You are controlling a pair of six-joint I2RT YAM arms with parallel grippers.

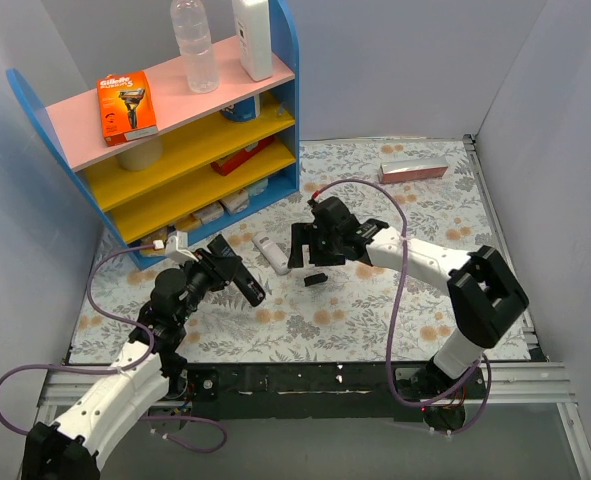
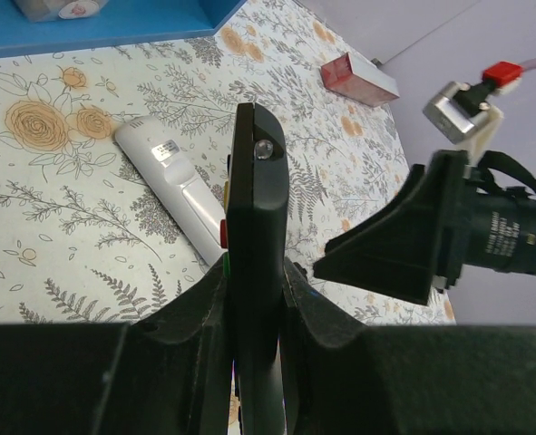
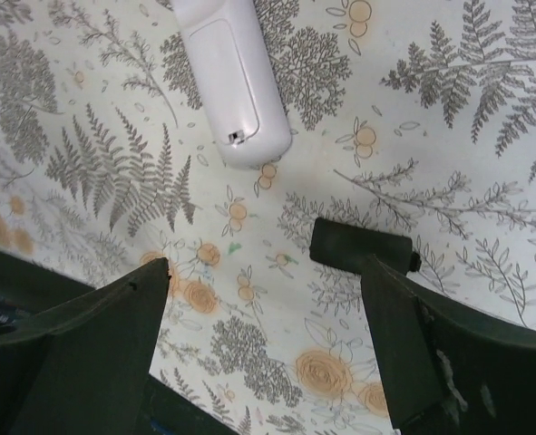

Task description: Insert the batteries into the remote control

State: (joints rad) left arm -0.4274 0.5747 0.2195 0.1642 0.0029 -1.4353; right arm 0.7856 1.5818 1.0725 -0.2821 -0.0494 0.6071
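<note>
My left gripper (image 1: 227,270) is shut on a black remote control (image 1: 250,288), held on edge above the floral mat; in the left wrist view the remote (image 2: 255,181) stands between my fingers (image 2: 181,317). A white remote (image 1: 268,253) lies on the mat between the two grippers, and it also shows in the left wrist view (image 2: 170,181) and in the right wrist view (image 3: 231,72). My right gripper (image 1: 310,250) is open and empty just above the mat (image 3: 268,308). A small black flat piece (image 3: 358,246) lies by its right finger (image 1: 314,279). No red and black batteries show.
A blue shelf unit (image 1: 190,140) with pink and yellow boards stands at the back left, holding a razor pack (image 1: 127,104), a bottle (image 1: 195,45) and boxes. A pink box (image 1: 413,170) lies at the back right. Purple cables loop beside both arms.
</note>
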